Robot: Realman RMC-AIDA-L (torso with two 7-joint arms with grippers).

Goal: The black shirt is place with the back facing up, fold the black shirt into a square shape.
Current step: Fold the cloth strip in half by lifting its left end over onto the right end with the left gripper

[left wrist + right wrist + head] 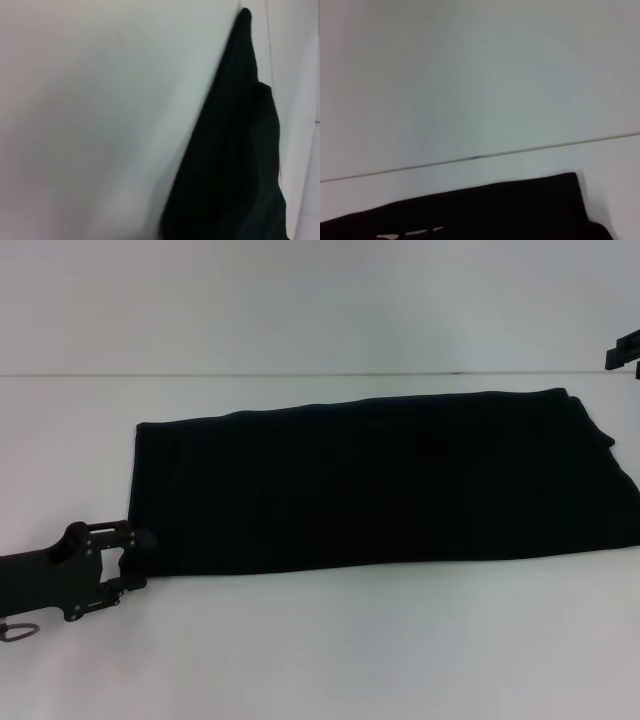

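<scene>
Black shirt (380, 485) corner at left jaws.

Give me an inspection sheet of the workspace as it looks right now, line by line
Surface: white table, with a thin seam line running across behind the shirt.
Job's things: black shirt lies flat as a long folded band across the table, not yet a square; bits of white print peek out at one edge in the right wrist view.
Clutter: nothing seen.
Grippers: left pincer low on the table at the shirt's near left corner, fingers spread beside the corner. Right pincer only a dark part at the far right edge, away from the shirt.
Cables: a thin cable loop hangs under the left arm.
Surroundings: plain white wall.
</scene>
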